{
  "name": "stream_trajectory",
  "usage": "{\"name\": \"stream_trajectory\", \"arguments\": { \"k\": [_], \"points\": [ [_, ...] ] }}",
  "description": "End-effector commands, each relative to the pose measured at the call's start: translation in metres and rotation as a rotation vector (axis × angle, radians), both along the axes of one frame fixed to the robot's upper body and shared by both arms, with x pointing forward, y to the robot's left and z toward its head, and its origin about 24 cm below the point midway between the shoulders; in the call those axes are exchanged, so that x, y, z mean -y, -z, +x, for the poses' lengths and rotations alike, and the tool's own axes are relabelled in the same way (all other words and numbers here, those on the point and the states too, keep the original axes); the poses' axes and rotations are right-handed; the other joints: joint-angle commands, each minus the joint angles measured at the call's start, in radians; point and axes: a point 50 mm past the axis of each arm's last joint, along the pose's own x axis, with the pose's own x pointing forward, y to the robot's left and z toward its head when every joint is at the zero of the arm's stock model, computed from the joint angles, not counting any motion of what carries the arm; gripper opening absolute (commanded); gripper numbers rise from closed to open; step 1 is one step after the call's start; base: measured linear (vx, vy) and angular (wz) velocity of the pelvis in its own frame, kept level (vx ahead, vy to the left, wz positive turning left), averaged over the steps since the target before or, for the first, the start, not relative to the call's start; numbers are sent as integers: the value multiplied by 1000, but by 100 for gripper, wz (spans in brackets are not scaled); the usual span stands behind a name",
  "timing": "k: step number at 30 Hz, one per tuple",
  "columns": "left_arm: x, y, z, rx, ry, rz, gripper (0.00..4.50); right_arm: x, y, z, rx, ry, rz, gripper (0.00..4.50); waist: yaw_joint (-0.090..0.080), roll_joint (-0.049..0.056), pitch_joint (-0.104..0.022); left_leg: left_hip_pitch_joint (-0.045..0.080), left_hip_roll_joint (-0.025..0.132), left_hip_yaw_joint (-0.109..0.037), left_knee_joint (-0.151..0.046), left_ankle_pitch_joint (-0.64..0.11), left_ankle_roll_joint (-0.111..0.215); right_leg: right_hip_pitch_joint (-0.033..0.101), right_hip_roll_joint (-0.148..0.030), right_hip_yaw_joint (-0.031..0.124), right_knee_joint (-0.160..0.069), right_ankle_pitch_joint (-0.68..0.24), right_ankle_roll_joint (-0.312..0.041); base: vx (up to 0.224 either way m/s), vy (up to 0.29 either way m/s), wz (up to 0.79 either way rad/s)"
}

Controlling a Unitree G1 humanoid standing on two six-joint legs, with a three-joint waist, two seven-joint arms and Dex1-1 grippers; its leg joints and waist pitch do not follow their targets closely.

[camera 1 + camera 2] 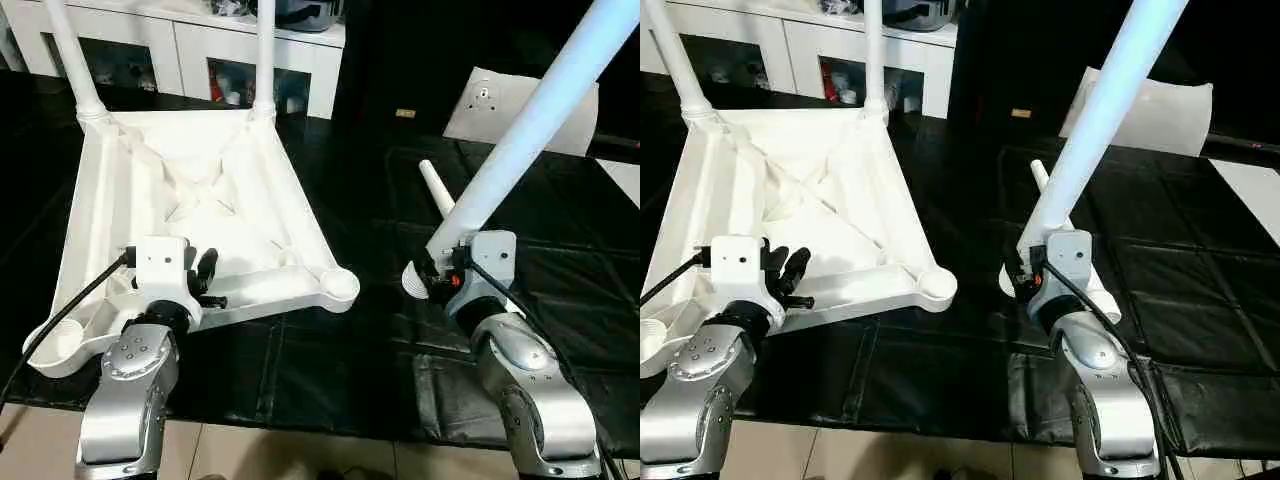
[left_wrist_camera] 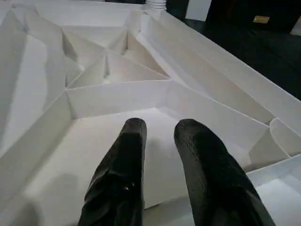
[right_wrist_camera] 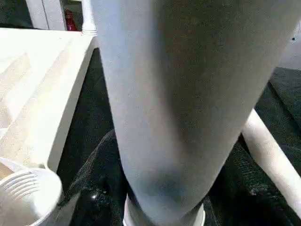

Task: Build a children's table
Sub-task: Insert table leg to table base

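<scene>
Tabletop point(image 1: 200, 190) lies upside down at left on black mat point(image 1: 330, 370), two legs point(image 1: 265, 60) fitted far. Left fingers point(image 2: 136, 155) hover slightly parted, empty, over its ribs. Right fingers point(image 1: 440, 272) clamp a third leg point(image 1: 540, 120) near its butt: probably light, stiff, slippery.

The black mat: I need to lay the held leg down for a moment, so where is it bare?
The black mat is bare in front of the tabletop, between both arms, and right of the right tool. It is crowded behind that tool, where a spare leg lies.
</scene>
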Motion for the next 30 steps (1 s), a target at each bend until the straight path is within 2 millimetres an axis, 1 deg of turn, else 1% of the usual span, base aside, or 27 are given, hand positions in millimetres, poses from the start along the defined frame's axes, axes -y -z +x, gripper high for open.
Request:
{"name": "stream_trajectory", "arguments": {
  "k": [1,30],
  "points": [
    [4,-3,0,8,12,-2,132,4,-6,0,21,15,-13,188,0,16,-53,1,50,-16,-70,-235,49,45,-87,58,-89,-417,-4,0,0,0],
    [4,-3,0,8,12,-2,132,4,-6,0,21,15,-13,188,1,15,-54,1,50,-15,-68,-226,51,46,-88,59,-87,-407,-6,0,0,0]
  ]
}}
